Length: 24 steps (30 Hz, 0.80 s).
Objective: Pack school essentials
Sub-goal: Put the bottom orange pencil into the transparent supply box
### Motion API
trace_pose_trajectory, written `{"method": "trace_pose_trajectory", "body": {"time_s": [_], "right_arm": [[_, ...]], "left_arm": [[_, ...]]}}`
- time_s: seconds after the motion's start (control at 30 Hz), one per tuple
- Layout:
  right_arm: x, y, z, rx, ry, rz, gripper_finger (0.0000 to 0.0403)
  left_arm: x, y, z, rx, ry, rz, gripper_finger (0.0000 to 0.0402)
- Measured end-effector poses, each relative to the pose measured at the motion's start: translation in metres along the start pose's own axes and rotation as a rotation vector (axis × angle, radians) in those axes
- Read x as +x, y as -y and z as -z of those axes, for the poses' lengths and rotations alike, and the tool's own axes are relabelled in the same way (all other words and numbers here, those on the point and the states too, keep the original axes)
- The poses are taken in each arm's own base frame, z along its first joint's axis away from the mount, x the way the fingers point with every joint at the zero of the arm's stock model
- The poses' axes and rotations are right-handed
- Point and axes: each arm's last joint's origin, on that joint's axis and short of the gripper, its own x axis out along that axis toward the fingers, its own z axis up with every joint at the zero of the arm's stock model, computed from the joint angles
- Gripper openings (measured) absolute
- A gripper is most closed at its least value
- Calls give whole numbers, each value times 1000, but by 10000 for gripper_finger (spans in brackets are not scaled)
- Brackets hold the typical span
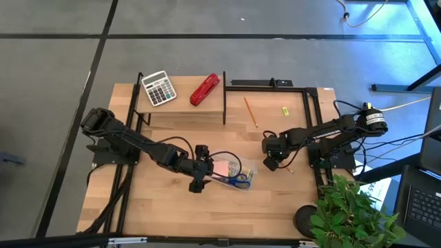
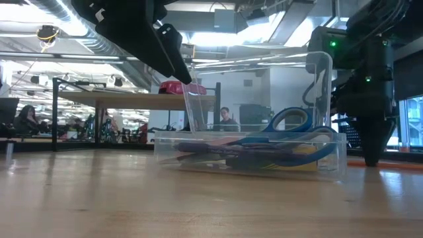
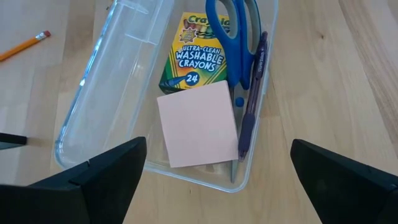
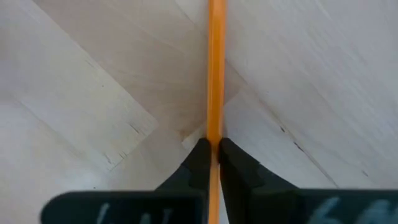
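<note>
You can read "Crayola", "ULTRA-CLEAN WASHABLE CRAYONS" and "24" on the crayon box (image 3: 191, 57), lying in the clear tray (image 3: 106, 93) with the pink sticky-note pad (image 3: 198, 123), blue scissors (image 3: 233, 37) and dark pen (image 3: 254, 93). The left gripper (image 1: 198, 184) hovers wide open at the tray's near end. Your right gripper (image 4: 211, 152) has pinched an orange pencil (image 4: 216, 68) on the pale wooden table (image 1: 165, 207). A second pencil (image 1: 250, 111) lies on open tabletop.

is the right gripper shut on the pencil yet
Shut on it: in the right wrist view the right gripper has both fingers pressed against the orange pencil, which lies on the table.
</note>
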Motion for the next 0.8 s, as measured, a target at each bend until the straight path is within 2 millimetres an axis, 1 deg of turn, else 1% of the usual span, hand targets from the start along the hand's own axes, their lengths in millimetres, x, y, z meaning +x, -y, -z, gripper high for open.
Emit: {"method": "trace_pose_trajectory", "body": {"time_s": [0.13,0.3,0.4,0.47,0.57,0.67,0.8], "right_arm": [[-2,-1,-1,-1,-7,5,21],[-13,-8,-6,-21,-34,18,19],[-20,-14,-11,-24,-13,-13,19],[-24,-15,-12,-20,-21,-4,19],[-35,-21,-18,-11,-5,-20,19],[-49,-23,-20,-1,-22,20,19],[-71,-27,-25,-18,-1,80,19]], "left_arm": [[0,0,0,0,0,0,393],[0,0,0,0,0,0,393],[0,0,0,0,-1,0,393],[0,0,0,1,-1,1,393],[0,1,0,2,-2,1,393],[0,0,0,2,-2,1,393],[0,0,0,2,-2,1,393]]}}
